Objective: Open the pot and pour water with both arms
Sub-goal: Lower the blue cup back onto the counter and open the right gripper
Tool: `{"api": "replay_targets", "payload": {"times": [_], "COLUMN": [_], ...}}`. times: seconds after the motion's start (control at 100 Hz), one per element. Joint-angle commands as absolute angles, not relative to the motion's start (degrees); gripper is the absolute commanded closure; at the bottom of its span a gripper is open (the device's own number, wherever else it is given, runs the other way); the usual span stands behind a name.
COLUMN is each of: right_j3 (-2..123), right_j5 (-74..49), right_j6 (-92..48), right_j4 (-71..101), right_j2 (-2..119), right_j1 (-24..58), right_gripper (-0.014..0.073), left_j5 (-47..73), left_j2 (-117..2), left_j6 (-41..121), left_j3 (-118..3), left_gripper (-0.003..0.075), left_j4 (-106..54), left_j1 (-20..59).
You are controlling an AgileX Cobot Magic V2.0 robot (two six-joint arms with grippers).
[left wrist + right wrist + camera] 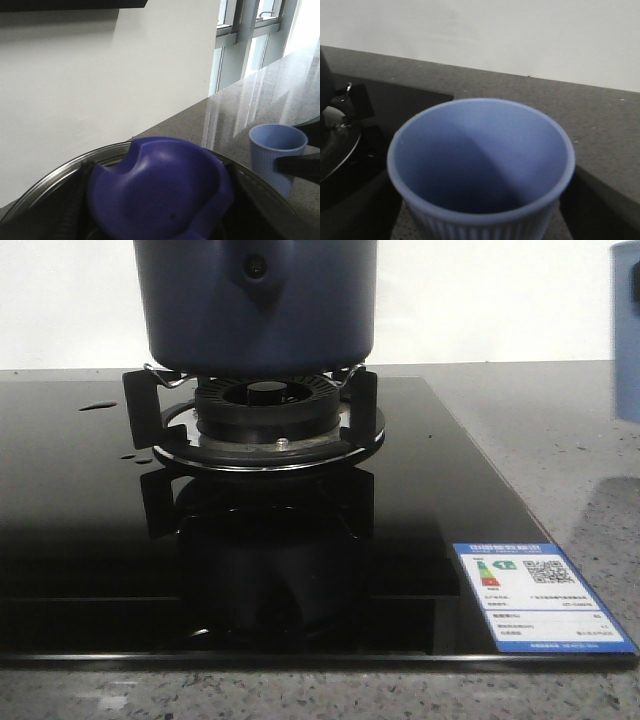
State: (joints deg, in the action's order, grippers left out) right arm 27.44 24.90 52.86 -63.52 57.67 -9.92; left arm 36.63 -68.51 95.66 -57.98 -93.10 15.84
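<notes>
We see neither hand plainly. In the left wrist view dark shapes flank a purple-blue knob [160, 192] on a glass lid [45, 182], so our left hand seems set about the knob, though we cannot tell how far it is open. In the right wrist view a light blue ribbed cup [481, 170] fills the frame between dark forms; whether our right hand grips it we cannot tell. The cup's inside looks dry and bare. The pot [256, 305] stands on the burner [262, 410] of the black glass hob [80, 520], which lies on the grey speckled surface [560, 460]. The lid hides the pot's contents.
</notes>
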Motion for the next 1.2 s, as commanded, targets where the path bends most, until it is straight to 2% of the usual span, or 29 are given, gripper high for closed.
{"api": "replay_targets", "payload": {"times": [0.0,0.16,0.36,0.65,0.83,1.19], "right_j3": [29.4,29.4,29.3,29.3,29.3,29.3], "right_j5": [32.3,38.1,38.6,44.3,46.2,45.6], "right_j6": [49.2,41.9,41.8,41.8,42.5,42.9], "right_j4": [-60.0,-52.6,-51.8,-51.8,-54.0,-57.4], "right_j2": [60.2,65.1,69.1,69.2,69.1,67.2], "right_j1": [-10.1,-10.1,-10.1,-10.1,-10.1,-10.1], "right_gripper": [0.003,0.003,0.003,0.0022,-0.0052,-0.0052], "left_j5": [39.0,40.0,40.1,40.1,40.1,40.1], "left_j2": [-67.1,-67.1,-67.0,-67.0,-67.0,-67.0], "left_j6": [95.8,95.8,95.8,95.8,95.8,95.8], "left_j3": [-59.8,-59.8,-59.8,-59.8,-59.8,-59.8], "left_gripper": [0.0435,0.0435,0.0435,0.0435,0.0435,0.0435], "left_j4": [-97.6,-97.6,-97.6,-97.6,-97.6,-97.6], "left_j1": [16.2,16.2,16.2,16.2,16.2,16.2]}}
